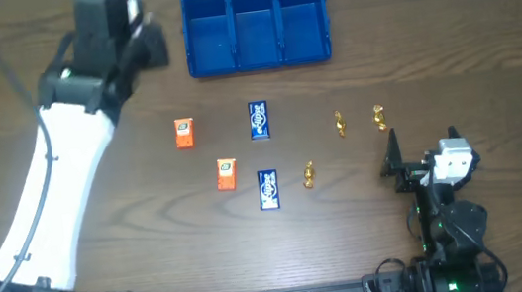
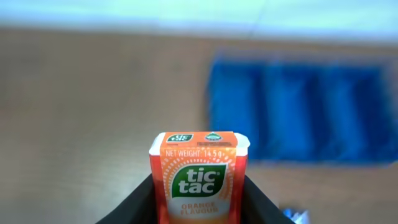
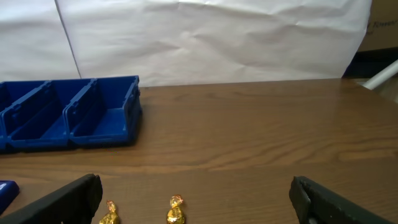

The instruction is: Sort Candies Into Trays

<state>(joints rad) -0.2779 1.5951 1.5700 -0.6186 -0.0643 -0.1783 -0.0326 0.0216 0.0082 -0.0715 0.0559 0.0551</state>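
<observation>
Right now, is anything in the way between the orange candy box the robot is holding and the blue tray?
No, nothing visible. The left gripper holds the orange candy box, and just bare table lies between it and the blue tray.

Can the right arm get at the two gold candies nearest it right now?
Probably yes: the right tool is open and empty just short of the gold candies, with only bare table between.
</observation>
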